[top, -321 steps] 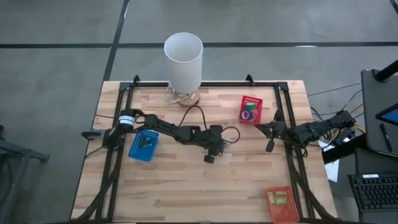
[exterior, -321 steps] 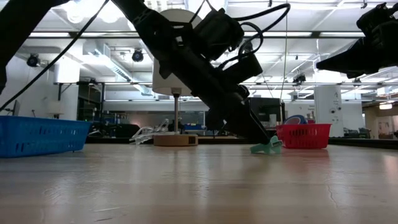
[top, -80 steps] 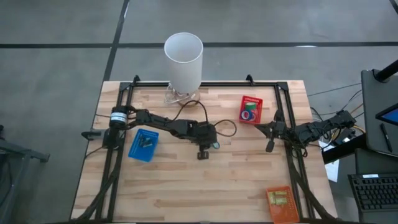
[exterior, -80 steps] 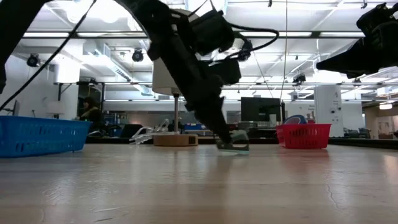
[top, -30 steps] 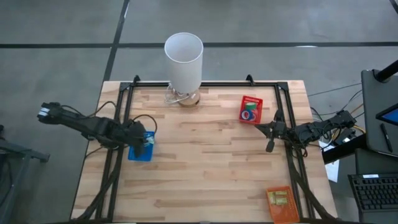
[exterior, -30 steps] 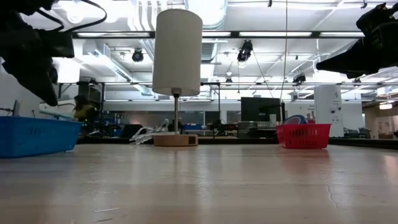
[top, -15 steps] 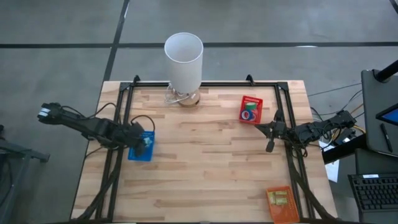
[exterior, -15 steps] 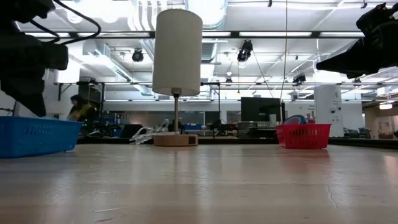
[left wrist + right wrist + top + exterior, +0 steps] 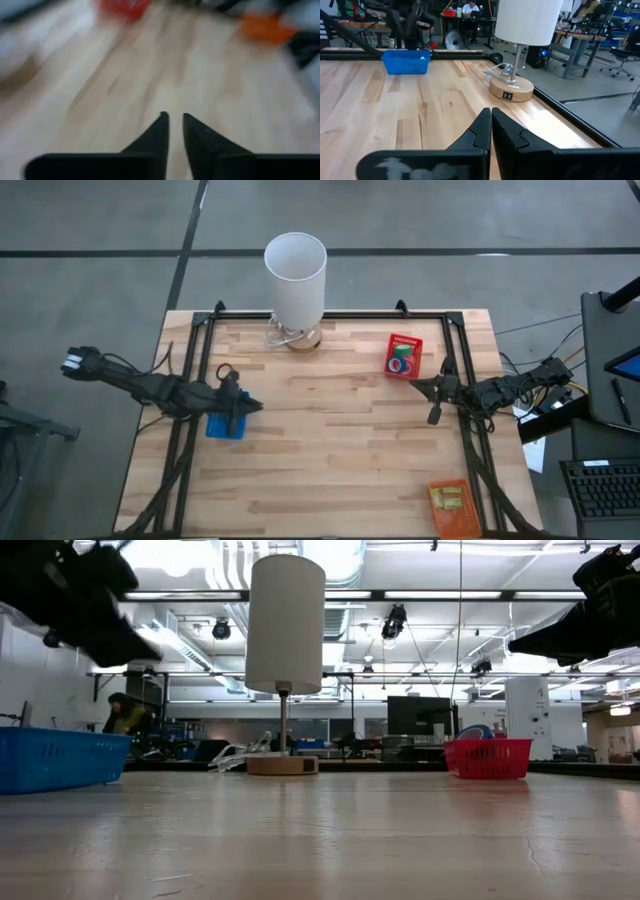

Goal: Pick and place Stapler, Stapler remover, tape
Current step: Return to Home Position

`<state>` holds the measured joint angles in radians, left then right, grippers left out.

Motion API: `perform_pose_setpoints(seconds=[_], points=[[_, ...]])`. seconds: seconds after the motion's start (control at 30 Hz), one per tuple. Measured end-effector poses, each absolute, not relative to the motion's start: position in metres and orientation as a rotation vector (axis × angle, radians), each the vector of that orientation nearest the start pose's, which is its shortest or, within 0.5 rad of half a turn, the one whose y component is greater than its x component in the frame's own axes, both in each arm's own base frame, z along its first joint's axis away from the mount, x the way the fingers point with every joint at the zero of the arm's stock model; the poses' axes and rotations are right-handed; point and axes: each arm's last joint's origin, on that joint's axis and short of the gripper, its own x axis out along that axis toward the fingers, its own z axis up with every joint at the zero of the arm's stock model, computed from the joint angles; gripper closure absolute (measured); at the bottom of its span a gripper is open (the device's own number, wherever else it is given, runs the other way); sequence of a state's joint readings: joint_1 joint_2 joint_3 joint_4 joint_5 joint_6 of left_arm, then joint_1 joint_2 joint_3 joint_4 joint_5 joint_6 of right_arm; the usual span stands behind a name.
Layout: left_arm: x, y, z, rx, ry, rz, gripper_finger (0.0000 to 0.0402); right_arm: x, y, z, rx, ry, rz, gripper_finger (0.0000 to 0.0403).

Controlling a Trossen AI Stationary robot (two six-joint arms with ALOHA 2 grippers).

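My left gripper hangs over the blue bin at the table's left, a little above it, slanting down toward the right. Its fingers stand a narrow gap apart with nothing between them. My right gripper waits shut by the right edge, above the table. Tape rolls lie in the red bin at the far right. My left arm covers the inside of the blue bin. I can make out neither the stapler nor the stapler remover.
A white lamp stands on a wooden base at the middle of the far edge. An orange bin sits at the near right corner. A black frame runs along the table's left, far and right sides. The wooden middle lies bare.
My left gripper has come up out of the blue bin. It has tipped from pointing down into the bin to a shallower slant and swung a little toward the table's right. The bin has stayed in place.
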<state>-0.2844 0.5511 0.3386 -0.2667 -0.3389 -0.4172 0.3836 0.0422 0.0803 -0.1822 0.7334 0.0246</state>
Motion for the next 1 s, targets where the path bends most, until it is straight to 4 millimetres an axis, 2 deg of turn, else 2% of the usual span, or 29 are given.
perform_pose_setpoints(seconds=[0.07,0.13,0.23,0.47,0.67,0.8,1.0], points=[[0.131,-0.030,0.203,-0.202,0.324,0.051,0.0376,0.088,0.015,0.171,-0.054,0.119,-0.351,0.0394],[0.128,-0.030,0.195,-0.136,0.273,0.001,0.0393,0.088,0.015,0.171,-0.052,0.119,-0.351,0.0394],[0.122,-0.028,0.185,-0.126,0.237,-0.010,0.0391,0.088,0.015,0.171,-0.053,0.119,-0.351,0.0394],[0.108,-0.026,0.185,-0.061,0.108,-0.093,0.0395,0.088,0.015,0.171,-0.053,0.118,-0.351,0.0394],[0.097,-0.023,0.184,-0.050,0.010,-0.112,0.0383,0.088,0.015,0.171,-0.053,0.119,-0.351,0.0394],[0.091,-0.021,0.180,-0.050,-0.020,-0.112,0.0377,0.088,0.015,0.171,-0.053,0.118,-0.351,0.0394],[0.093,-0.021,0.174,-0.090,0.006,-0.099,0.0378,0.088,0.015,0.171,-0.053,0.119,-0.351,0.0394]])
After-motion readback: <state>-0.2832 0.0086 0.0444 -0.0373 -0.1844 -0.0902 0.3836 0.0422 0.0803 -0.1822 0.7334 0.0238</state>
